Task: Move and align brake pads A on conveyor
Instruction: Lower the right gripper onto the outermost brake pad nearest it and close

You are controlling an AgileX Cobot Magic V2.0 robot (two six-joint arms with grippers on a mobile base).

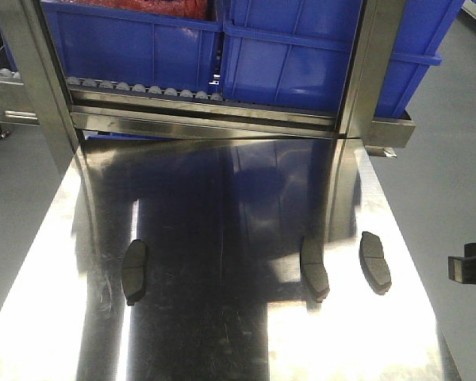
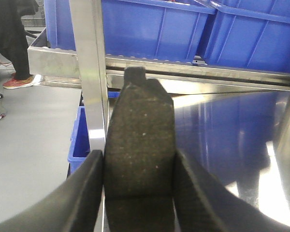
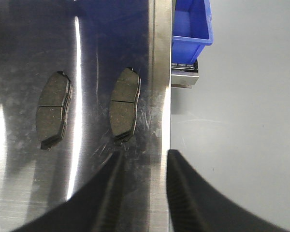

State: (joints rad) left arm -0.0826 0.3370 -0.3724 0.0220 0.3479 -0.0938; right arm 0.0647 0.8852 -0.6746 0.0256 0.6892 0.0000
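The left gripper [image 2: 138,157] is clamped on a brake pad [image 2: 140,116]. Its two black fingers [image 2: 87,188] press the pad's long edges, the rough grey face is turned to the wrist camera, and the far end juts past the fingertips. The held pad hangs near the left edge of the steel table [image 1: 222,333], beside an upright steel post [image 2: 89,72]. Three more pads lie flat on the table, roughly in one row across it, each pointing lengthwise toward the table's far end. The left pad [image 1: 135,271] sits toward the table's left side, well apart from the others. The middle pad [image 1: 315,268] and the right pad [image 1: 375,262] lie near each other toward the table's right side, the right pad close to that edge. The right gripper [image 3: 146,154] has its jaws spread with nothing between them. It hovers over the table's right edge, one finger above the steel and the other past the rim over grey floor [image 3: 241,121], just short of the right pad. Blue bins [image 1: 301,55] stand on a roller rack [image 1: 143,86] at the table's far end.
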